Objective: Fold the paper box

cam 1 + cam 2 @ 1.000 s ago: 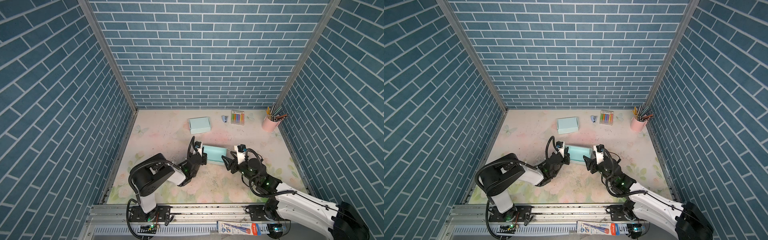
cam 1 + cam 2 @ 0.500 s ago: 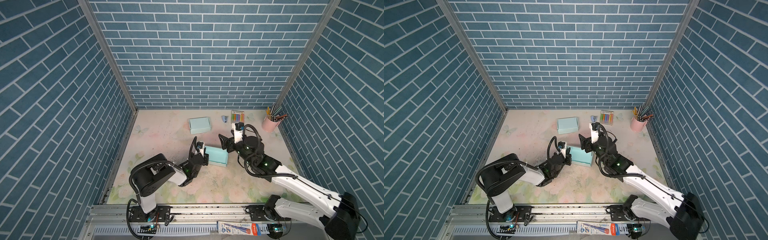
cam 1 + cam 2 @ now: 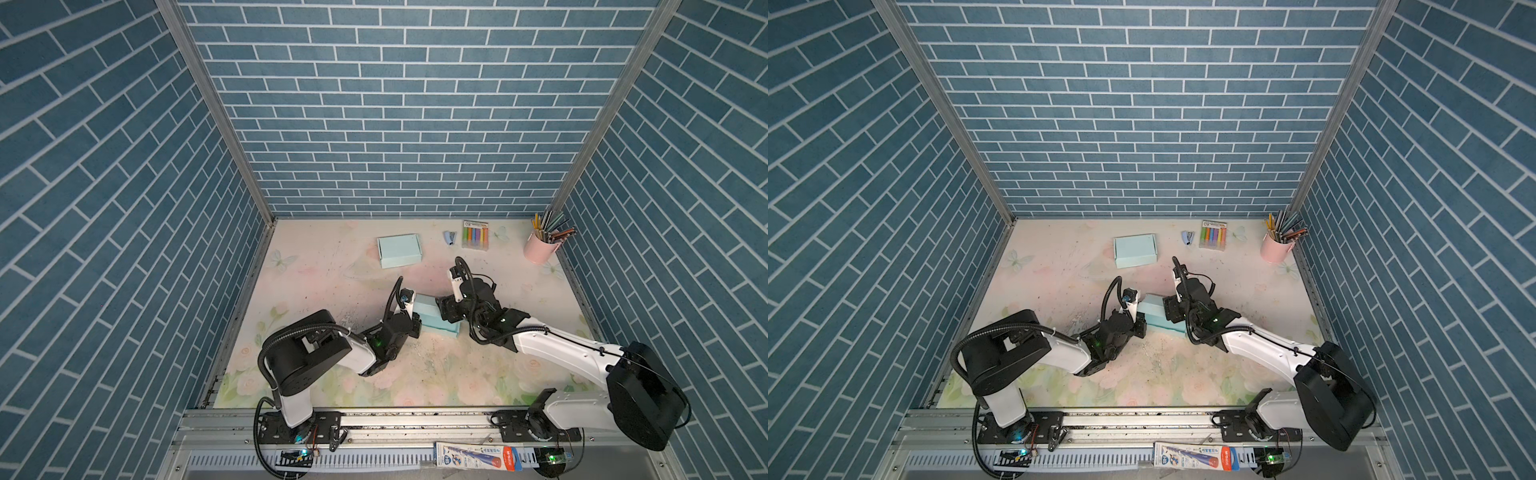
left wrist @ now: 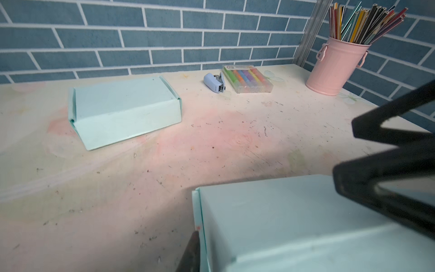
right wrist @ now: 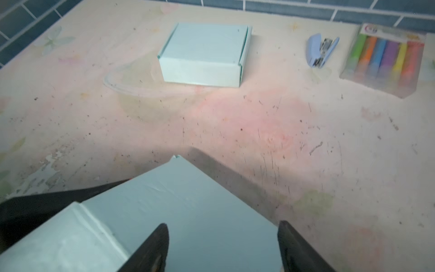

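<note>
The paper box (image 3: 436, 318) is pale teal, closed, and rests mid-table in both top views (image 3: 1160, 316). My left gripper (image 3: 415, 323) is low at its left end. The left wrist view shows only one dark finger (image 4: 191, 249), lying along the outside of the box's (image 4: 282, 223) side flap, so its opening is hidden. My right gripper (image 3: 445, 309) is over the box's right end. In the right wrist view its fingers (image 5: 153, 247) stand wide apart above the box's top panel (image 5: 188, 212), open around nothing.
A second, folded teal box (image 3: 398, 250) lies at the back. Further right along the back are a blue stapler (image 3: 449, 237), a pack of coloured markers (image 3: 476, 235) and a pink cup of pencils (image 3: 540, 249). Blue brick walls close in three sides.
My right arm rose and swung toward the back, then came back down over the box's right end. The box looks shorter and closed now. The left arm has hardly moved.
</note>
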`<state>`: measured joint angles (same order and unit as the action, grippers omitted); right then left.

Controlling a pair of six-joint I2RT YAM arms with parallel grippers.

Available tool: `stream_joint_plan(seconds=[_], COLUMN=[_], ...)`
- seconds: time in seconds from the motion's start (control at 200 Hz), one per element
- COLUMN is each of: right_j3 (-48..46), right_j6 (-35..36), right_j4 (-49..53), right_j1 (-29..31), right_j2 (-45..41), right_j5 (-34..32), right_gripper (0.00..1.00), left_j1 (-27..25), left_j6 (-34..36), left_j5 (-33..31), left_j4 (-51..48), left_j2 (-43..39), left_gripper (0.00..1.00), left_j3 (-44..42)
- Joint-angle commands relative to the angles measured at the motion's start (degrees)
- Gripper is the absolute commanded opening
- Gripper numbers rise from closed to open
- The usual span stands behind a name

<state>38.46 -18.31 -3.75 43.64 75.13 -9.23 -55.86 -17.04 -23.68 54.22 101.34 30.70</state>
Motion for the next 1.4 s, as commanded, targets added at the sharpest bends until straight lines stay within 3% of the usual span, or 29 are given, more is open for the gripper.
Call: stream_joint_plan(seconds=[0.0,0.19,0.27,0.46,0.695,0.855,1.04,1.19,1.285,1.395], right_j3=[-0.4,-0.9,-1.0,-1.7,-3.6,-4.4,-3.1,-1.7,-2.2,-6.2], right_j6=[-3.0,-3.3,-3.4,-3.0,-2.2,-2.3,-0.2,-0.1,-4.4,-12.6], right_j4=[-0.9,-2.2,-2.1,-2.4,-3.2,-3.7,0.2,3.8,6.6,7.2], right_j1=[-0.1,-0.2,-0.2,-0.2,-0.2,-0.1,0.9,1.0,0.7,-3.8], right_j2=[1.2,3.2,3.6,4.2,5.0,6.1,7.5,5.1,-0.9,-9.9], right_j5=[1.2,1.4,1.7,1.6,3.1,3.6,1.6,0.1,-0.1,7.6], right_gripper=[0.73,0.73,0.73,0.71,0.69,0.69,0.69,0.71,0.77,0.82], left_j1=[-1.0,-1.8,-2.5,-5.8,-6.3,-1.2,10.5,12.4,13.2,13.9], left_j6=[-2.1,-5.4,-6.8,-7.5,-3.3,-1.6,-0.8,0.9,0.6,0.2], left_j5=[3.8,11.2,14.9,19.6,20.3,23.1,29.8,32.0,31.9,32.4], left_j4=[-4.8,-18.7,-23.2,-36.2,-51.0,-49.7,-50.2,-51.0,-50.6,-48.0], left_j2=[-4.9,-14.9,-18.8,-26.0,-38.3,-44.0,-35.9,-22.2,-14.3,-8.7], left_gripper=[0.33,0.66,0.75,0.81,0.86,0.88,0.88,0.87,0.8,0.71], left_j3=[-2.2,-4.8,-6.7,-7.1,-4.4,-3.7,5.5,14.6,18.4,20.5])
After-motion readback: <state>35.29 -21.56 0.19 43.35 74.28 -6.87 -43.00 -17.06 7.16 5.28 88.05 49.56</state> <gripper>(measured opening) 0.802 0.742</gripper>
